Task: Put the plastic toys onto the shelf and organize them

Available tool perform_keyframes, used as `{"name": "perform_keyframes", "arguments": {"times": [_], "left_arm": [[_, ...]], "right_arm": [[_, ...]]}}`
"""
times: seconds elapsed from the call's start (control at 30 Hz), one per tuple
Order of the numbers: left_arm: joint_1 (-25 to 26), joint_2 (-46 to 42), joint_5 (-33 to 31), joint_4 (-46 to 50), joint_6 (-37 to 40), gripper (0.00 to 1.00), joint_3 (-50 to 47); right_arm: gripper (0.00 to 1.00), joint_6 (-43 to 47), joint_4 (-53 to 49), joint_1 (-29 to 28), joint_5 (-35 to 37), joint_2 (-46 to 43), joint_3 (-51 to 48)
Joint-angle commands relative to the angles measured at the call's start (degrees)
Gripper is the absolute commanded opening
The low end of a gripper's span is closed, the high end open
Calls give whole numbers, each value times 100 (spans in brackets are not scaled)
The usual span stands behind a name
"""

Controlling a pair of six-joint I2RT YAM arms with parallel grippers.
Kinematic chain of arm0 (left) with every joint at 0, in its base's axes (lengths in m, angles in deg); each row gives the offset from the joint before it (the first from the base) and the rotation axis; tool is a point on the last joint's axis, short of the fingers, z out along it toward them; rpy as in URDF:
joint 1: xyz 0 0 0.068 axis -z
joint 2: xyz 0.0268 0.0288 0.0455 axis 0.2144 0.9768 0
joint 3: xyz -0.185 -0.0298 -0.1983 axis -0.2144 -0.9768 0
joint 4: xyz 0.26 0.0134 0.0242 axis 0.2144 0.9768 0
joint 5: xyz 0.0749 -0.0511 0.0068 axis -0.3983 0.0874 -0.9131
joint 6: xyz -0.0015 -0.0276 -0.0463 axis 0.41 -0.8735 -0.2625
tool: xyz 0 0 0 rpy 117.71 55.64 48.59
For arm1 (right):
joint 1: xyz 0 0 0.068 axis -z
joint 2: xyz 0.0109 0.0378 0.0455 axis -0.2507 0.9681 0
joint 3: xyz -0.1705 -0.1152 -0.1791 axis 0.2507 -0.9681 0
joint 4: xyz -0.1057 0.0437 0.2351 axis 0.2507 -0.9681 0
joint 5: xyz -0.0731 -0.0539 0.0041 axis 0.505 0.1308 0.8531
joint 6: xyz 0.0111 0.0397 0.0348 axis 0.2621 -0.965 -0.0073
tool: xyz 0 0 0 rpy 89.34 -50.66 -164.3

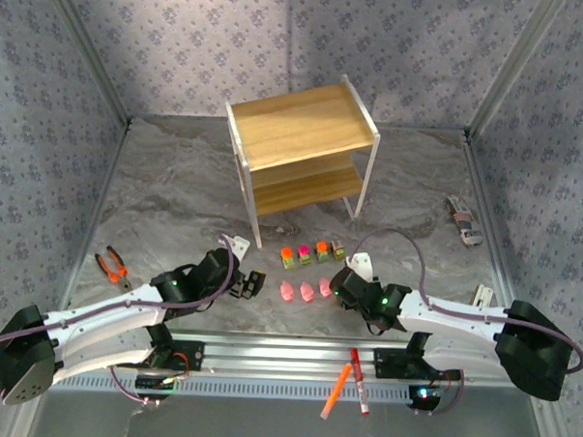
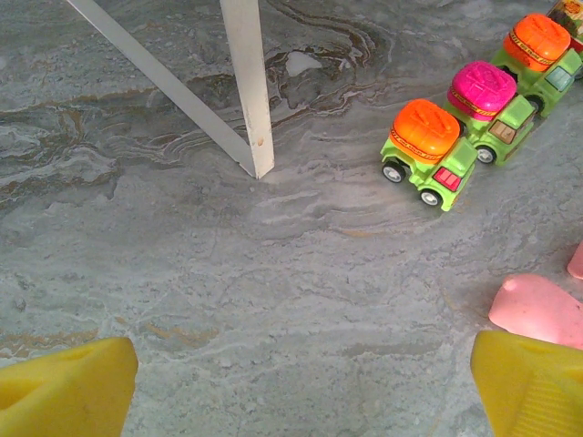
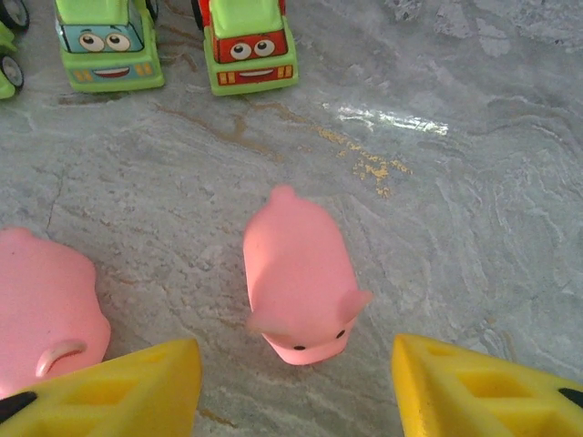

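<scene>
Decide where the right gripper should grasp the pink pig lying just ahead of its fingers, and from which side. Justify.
Grip the pig across its plump flanks, behind the ears. Its body lies lengthwise, snout toward the right gripper, so both sides face the yellow fingers. Probably descend from the snout end, clearing the neighbouring pig.

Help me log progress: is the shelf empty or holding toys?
Empty, as far as visible: both boards of the shelf look bare, and the trucks and pigs sit on the table in front of it.
</scene>
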Motion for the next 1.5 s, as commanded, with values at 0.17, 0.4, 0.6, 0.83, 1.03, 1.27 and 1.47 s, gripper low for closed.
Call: {"name": "perform_keyframes", "arguments": {"times": [0.17,0.4,0.6,0.83,1.03,1.27,1.47], "left_arm": [[32,114,63,-92,86,94,197],[33,141,34,-123,116,94,199],[32,158,26,-136,134,94,207],[32,207,24,-133,126,94,214],[32,264,14,-123,133,94,240],[32,264,-9,-114,134,94,240],[32,255,6,-108,134,93,249]], "right_arm": [[55,162,179,213,-195,40,12],[54,190,235,322,-308,32,-38],[54,219,287,388,-408,89,-44],[54,199,317,417,-457,203,-34],[54,183,295,438,-422,259,-11],[48,175,308,463,-436,273,-9],[43,186,304,469,-457,275,-11]]}}
